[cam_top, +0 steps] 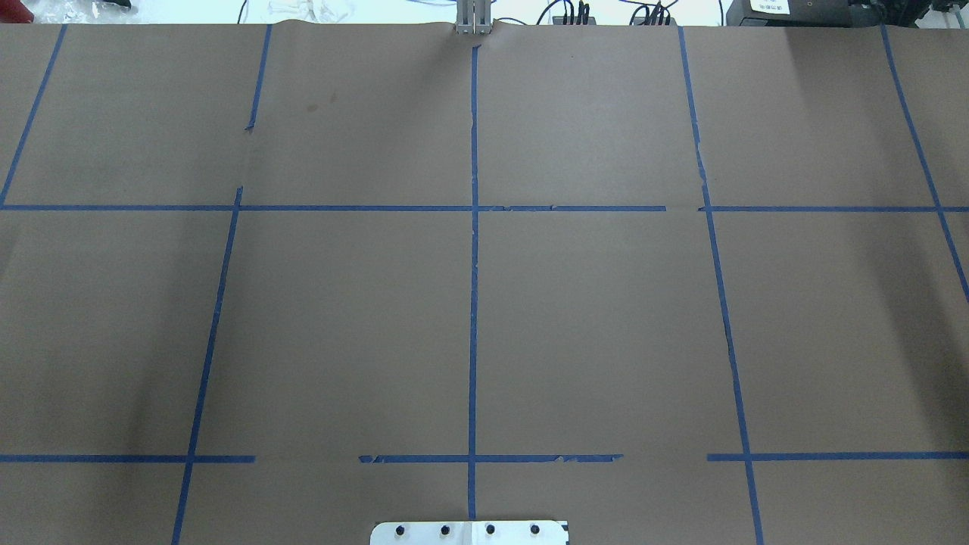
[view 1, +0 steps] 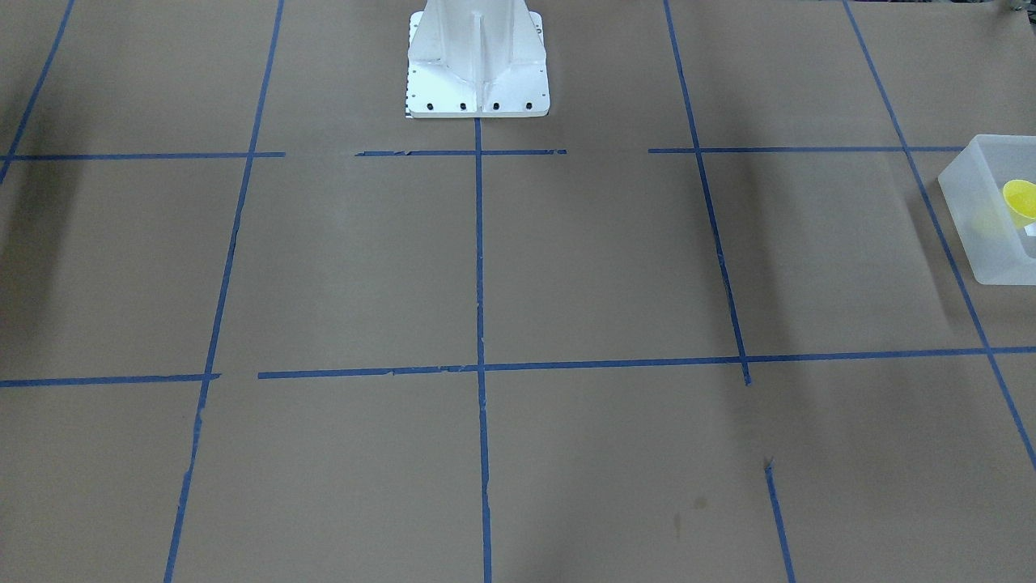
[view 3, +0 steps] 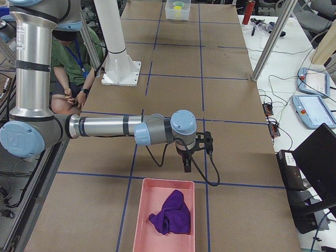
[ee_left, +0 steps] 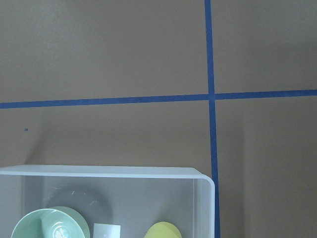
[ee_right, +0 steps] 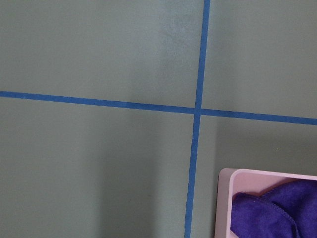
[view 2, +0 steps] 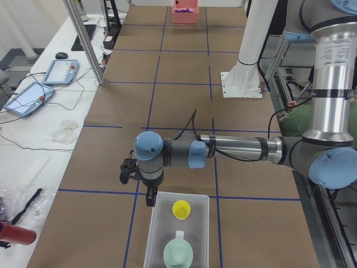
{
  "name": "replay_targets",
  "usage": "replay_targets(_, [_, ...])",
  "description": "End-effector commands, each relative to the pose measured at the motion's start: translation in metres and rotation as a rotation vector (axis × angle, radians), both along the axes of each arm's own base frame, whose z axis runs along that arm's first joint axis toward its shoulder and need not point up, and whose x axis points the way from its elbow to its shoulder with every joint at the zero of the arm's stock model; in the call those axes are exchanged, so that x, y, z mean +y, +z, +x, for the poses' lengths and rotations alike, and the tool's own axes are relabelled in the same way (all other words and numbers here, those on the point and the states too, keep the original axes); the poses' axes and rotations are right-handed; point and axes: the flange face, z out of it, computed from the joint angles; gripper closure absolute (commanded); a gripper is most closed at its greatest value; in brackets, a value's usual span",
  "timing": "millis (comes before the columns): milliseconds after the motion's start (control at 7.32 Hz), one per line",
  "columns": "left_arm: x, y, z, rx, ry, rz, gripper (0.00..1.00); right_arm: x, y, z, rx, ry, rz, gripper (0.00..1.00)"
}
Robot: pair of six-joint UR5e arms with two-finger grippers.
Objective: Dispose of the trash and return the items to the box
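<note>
The frosted-white box [view 2: 196, 234] stands at the table's end on my left. In it are a yellow cup [view 2: 181, 209] and a pale green cup [view 2: 178, 254]. My left gripper [view 2: 149, 198] hangs just outside the box's rim, at its corner; I cannot tell whether it is open or shut. The left wrist view shows the box's rim [ee_left: 99, 172], the yellow cup [ee_left: 163, 231], the green cup [ee_left: 49, 225] and a white label [ee_left: 106, 230]. The front view catches the box [view 1: 983, 235] and yellow cup [view 1: 1020, 201] at its right edge. My right gripper [view 3: 186, 164] hangs near a pink tray; its state cannot be told.
A pink tray [view 3: 157, 191] with a purple cloth [view 3: 170, 212] lies at the table's end on my right, also in the right wrist view [ee_right: 225, 198]. The white robot base [view 1: 477, 73] stands mid-table. Brown paper with blue tape lines covers the table. A person sits behind the base [view 3: 73, 58].
</note>
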Motion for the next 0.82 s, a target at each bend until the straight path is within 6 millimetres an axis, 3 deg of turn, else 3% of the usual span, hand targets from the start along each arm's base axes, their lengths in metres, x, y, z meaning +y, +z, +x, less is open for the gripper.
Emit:
replay_targets(0, [0.000, -0.001, 0.000, 0.000, 0.002, 0.004, 0.00, 0.000, 0.002, 0.000, 0.006, 0.001, -0.004, 0.00])
replay_targets(273, [-0.001, -0.001, 0.000, 0.000, -0.001, 0.013, 0.00, 0.006, 0.030, 0.003, 0.009, 0.005, -0.058, 0.00])
replay_targets(683, [-0.001, -0.001, 0.000, 0.000, -0.001, 0.014, 0.00, 0.006, 0.031, 0.008, -0.003, 0.017, -0.061, 0.00])
